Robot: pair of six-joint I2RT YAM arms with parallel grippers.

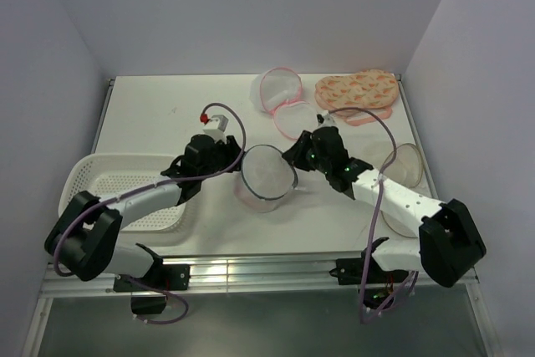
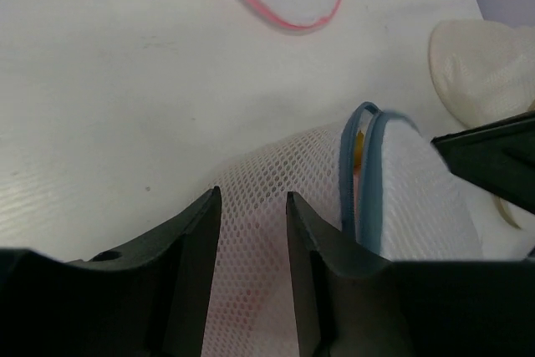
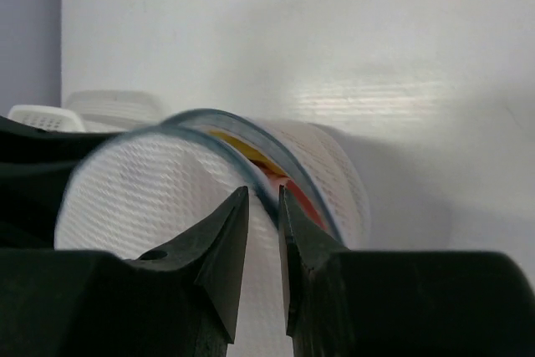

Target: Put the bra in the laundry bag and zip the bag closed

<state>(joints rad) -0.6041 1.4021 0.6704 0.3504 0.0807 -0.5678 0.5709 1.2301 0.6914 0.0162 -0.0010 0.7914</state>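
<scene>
You're in a robotics lab test cell: white counter [image 1: 167, 114] boxed by plain pale walls [image 1: 251, 6], left arm [image 1: 142, 202] and right arm [image 1: 393, 194] bolted to an aluminium rail [image 1: 251, 272], cables [image 1: 238, 135] exposed.

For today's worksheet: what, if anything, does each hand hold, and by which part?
The laundry bag: right hand pinches its grey zip rim; left hand holds nothing.

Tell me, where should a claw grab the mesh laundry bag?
Probably the grey zip rim of the laundry bag, coming from above. The bag stands on edge, so the rim arches up clear of the table, and it looks firmer than the loose mesh domes.
</scene>
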